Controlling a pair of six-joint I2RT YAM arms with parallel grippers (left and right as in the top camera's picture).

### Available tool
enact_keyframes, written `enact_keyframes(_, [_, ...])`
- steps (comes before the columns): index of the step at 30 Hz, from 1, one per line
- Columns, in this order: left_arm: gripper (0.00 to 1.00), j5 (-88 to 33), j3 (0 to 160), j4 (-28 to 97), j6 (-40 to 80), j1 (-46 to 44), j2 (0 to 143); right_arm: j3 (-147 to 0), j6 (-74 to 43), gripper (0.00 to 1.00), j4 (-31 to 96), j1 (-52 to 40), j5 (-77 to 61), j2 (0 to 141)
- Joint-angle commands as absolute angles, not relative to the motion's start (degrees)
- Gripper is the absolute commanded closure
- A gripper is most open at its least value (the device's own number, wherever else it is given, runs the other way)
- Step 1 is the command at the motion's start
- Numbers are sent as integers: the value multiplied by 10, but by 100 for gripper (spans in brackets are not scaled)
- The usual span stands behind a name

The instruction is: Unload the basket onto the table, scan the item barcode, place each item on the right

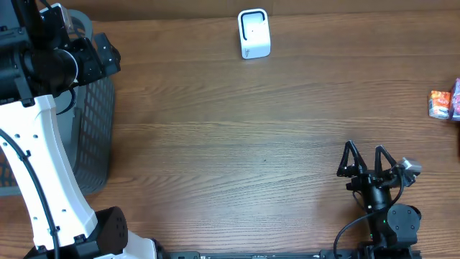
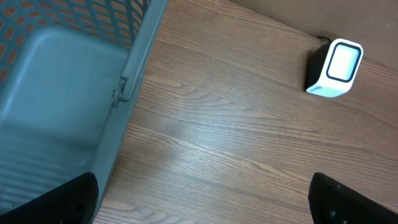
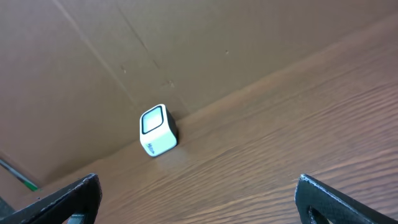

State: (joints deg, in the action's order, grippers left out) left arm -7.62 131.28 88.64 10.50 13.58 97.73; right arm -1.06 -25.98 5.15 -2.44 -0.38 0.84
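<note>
The item, a small red and white packet (image 1: pixel 440 103), lies at the table's far right edge; no barcode shows on it. A white barcode scanner (image 1: pixel 254 34) stands at the back centre, also visible in the left wrist view (image 2: pixel 336 68) and the right wrist view (image 3: pixel 157 130). My right gripper (image 1: pixel 365 160) rests near the front right, open and empty, well short of the packet; its fingers (image 3: pixel 68 200) frame bare wood. My left gripper (image 2: pixel 202 205) hovers open and empty at the back left, beside the basket rim.
A grey mesh basket (image 1: pixel 97 129) stands at the left edge under my left arm; its rim (image 2: pixel 134 62) and bare floor show in the left wrist view. A brown cardboard wall (image 3: pixel 186 43) runs behind the scanner.
</note>
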Motion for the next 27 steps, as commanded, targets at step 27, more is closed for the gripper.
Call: enact_keyframes(27, [0, -72, 1320, 884, 103, 135, 975, -4, -41, 0, 48, -30, 4, 2])
